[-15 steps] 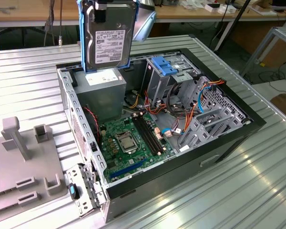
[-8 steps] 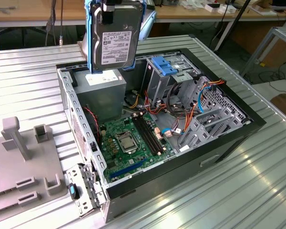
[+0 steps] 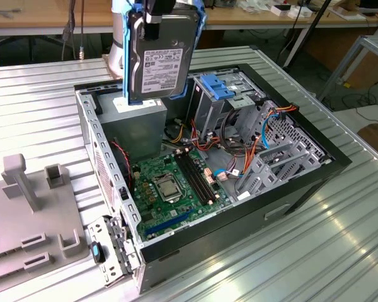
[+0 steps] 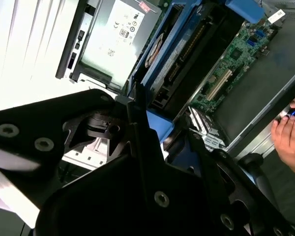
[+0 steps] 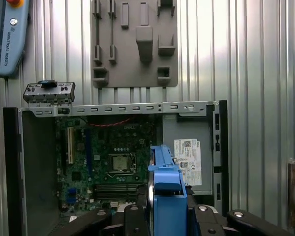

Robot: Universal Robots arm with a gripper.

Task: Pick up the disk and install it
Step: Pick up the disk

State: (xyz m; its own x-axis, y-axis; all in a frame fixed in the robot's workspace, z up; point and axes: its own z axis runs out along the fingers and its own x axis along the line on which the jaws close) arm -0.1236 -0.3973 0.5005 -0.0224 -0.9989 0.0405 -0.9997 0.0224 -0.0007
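Observation:
In the exterior view the disk point(image 3: 159, 60) hangs upright on its edge above the back corner of the open computer case point(image 3: 315, 179). Its labelled face is turned toward the camera and bright blue rails frame it. My gripper point(image 3: 154, 14) is shut on its upper edge. In the first wrist view the disk's blue rail point(image 5: 165, 189) juts out from between the dark fingers point(image 5: 130, 219), over the motherboard point(image 5: 113, 162). The second wrist view shows the disk point(image 4: 179, 61) edge-on beyond the black gripper body point(image 4: 137, 162).
A metal drive cage with blue tabs point(image 3: 222, 94) stands in the case beside the disk, and the grey power-supply box point(image 4: 110, 37) lies under it. A grey fixture plate point(image 3: 25, 220) sits at the exterior view's left. A person's hand point(image 4: 290, 132) is near the case edge.

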